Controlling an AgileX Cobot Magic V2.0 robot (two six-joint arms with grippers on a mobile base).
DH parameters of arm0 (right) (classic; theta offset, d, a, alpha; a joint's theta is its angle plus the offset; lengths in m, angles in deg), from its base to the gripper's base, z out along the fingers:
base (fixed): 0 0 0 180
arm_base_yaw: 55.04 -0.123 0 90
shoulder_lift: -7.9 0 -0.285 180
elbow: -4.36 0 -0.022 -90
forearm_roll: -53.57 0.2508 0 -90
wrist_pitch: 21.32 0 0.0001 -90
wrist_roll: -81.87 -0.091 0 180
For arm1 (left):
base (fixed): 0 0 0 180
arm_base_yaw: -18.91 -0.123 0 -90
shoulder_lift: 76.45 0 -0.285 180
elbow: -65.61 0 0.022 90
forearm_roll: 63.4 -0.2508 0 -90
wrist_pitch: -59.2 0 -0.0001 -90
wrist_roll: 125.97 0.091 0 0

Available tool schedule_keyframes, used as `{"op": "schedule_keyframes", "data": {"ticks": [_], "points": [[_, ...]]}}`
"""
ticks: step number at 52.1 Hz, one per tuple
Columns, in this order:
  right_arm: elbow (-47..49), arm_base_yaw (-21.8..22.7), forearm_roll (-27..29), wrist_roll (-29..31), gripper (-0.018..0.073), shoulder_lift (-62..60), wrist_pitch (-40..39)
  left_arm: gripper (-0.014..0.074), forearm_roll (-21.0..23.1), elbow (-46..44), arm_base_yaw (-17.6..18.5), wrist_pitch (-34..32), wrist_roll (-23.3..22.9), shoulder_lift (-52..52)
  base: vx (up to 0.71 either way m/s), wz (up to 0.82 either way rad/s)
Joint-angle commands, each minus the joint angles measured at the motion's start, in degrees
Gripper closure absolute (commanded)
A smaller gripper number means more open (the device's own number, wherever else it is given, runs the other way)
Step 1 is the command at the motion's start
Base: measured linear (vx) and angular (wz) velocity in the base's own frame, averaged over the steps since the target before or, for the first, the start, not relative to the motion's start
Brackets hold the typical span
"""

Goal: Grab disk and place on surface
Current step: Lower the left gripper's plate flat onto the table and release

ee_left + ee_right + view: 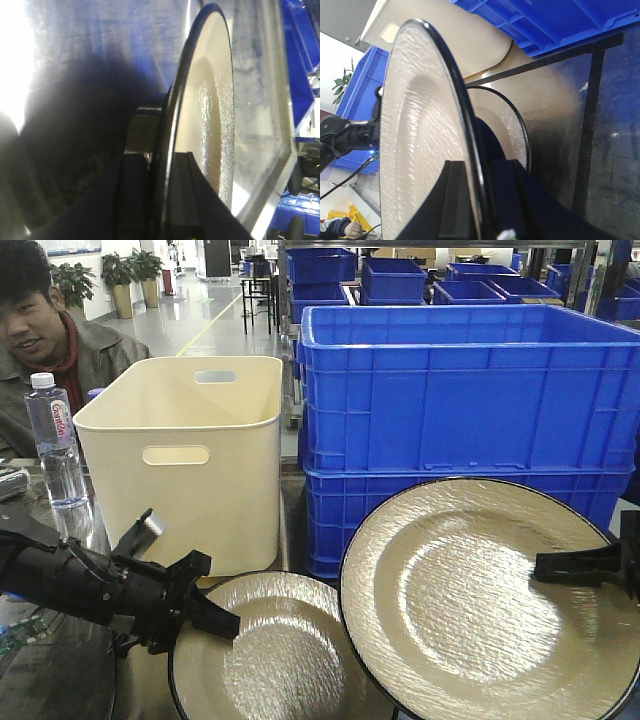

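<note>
Only the water bottle (55,445) carries print — a red label (60,426), blurred, perhaps reading "Ganten".

low front view, 2 close wrist views along jaws

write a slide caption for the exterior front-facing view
Left gripper clamps the left black-rimmed plate, right gripper the right plate, before a cream bin and stacked blue crates.
</note>
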Motion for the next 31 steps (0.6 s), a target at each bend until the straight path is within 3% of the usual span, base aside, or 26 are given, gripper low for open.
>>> {"op": "schedule_keyframes", "data": {"ticks": [1, 10, 16, 23, 31], "points": [[1.7, 0.1, 8.3, 0.3, 0.0568, -2.0, 4.1, 0.0456, 7.2, -1.6, 0.2, 0.6, -0.9, 2.7, 0.0, 0.0], [1.7, 0.1, 8.4, 0.3, 0.0568, -2.0, 4.2, 0.0282, 5.9, -1.6, 0.2, -0.3, -0.7, 2.6, 0.0, 0.0], [1.7, 0.1, 8.4, 0.3, 0.0568, -2.0, 4.3, 0.016, 1.5, -1.7, 0.2, -1.2, -0.7, 2.6, 0.0, 0.0], [1.7, 0.1, 8.4, 0.3, 0.0568, -2.0, 4.4, 0.004, -8.8, -1.7, 0.1, -5.0, -0.7, 2.6, 0.0, 0.0], [1.7, 0.1, 8.4, 0.4, 0.0568, -2.0, 4.4, -0.0006, -21.6, -1.7, 0.1, -9.7, -0.7, 3.4, 0.0, 0.0]]}}
